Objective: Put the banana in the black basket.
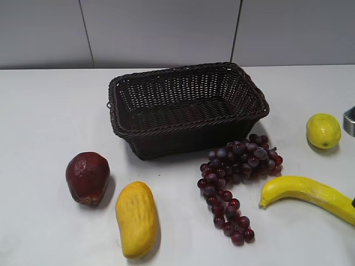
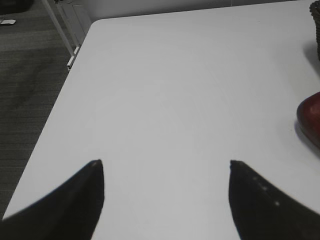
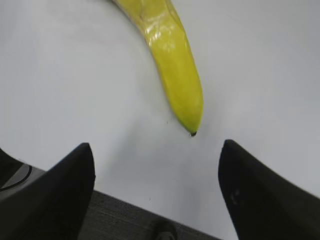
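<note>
The banana (image 3: 172, 55) lies near the desk's (image 1: 44, 111) right edge, its long axis running away from the right end effector (image 3: 156, 187), tip nearest. That end effector gapes wide and empty, the nearer of the two; the left end effector (image 2: 166, 195), also spread and empty, hovers by the left edge.

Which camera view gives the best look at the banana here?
The exterior view: the banana lies on the table right of the grapes, nearly whole, its far end cut off by the frame edge. The right wrist view shows only one tapered end, ahead of the open right gripper. The left wrist view shows none of it.
</note>
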`<state>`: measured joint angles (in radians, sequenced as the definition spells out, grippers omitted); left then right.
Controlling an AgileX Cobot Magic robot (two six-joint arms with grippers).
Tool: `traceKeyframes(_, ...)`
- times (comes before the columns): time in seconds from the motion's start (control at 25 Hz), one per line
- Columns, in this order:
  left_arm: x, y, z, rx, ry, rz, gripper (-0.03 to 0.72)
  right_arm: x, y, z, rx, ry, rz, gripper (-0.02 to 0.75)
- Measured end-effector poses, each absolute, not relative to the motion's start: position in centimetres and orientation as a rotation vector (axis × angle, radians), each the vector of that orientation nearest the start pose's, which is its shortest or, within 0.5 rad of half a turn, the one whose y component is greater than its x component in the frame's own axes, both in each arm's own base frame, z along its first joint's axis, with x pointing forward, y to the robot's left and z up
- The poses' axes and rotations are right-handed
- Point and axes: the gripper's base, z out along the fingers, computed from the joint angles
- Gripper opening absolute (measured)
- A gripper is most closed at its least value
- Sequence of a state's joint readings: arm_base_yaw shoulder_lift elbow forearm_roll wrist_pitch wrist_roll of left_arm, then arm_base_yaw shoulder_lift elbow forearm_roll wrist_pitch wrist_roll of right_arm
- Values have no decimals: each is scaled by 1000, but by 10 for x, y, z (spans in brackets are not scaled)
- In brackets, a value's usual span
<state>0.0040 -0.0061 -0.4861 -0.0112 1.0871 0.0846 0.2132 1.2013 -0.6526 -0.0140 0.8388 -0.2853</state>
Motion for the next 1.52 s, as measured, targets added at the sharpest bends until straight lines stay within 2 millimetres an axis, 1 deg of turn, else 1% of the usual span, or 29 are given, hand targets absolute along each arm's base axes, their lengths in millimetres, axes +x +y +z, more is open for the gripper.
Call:
traceKeyframes(0.12, -5, -1, 271, 84, 2077, 41, 575, 211, 46, 206, -804, 2832, -19, 585)
traceKeyframes(0.28, -5, -1, 271, 84, 2077, 41, 575, 237, 51, 192, -921, 2844, -23, 585)
traceKeyframes(0.4, -5, -1, 271, 84, 2077, 41, 575, 253, 55, 180, -983, 2825, -28, 585)
traceKeyframes(0.52, -5, -1, 271, 84, 2077, 41, 575, 261, 57, 167, -1037, 2833, -26, 585)
traceKeyframes(0.64, -5, -1, 271, 84, 2077, 41, 575, 264, 57, 153, -1094, 2853, -20, 585)
traceKeyframes(0.8, -5, -1, 271, 84, 2077, 41, 575, 269, 58, 142, -1107, 2843, -22, 585)
traceKeyframes(1.12, -5, -1, 271, 84, 2077, 41, 575, 275, 59, 132, -1145, 2809, -29, 582)
traceKeyframes(1.2, -5, -1, 271, 84, 2077, 41, 575, 275, 60, 131, -1147, 2807, -29, 558)
traceKeyframes(1.32, -5, -1, 271, 84, 2077, 41, 575, 276, 60, 128, -1152, 2811, -28, 500)
traceKeyframes(1.52, -5, -1, 271, 84, 2077, 41, 575, 276, 60, 122, -1161, 2830, -23, 446)
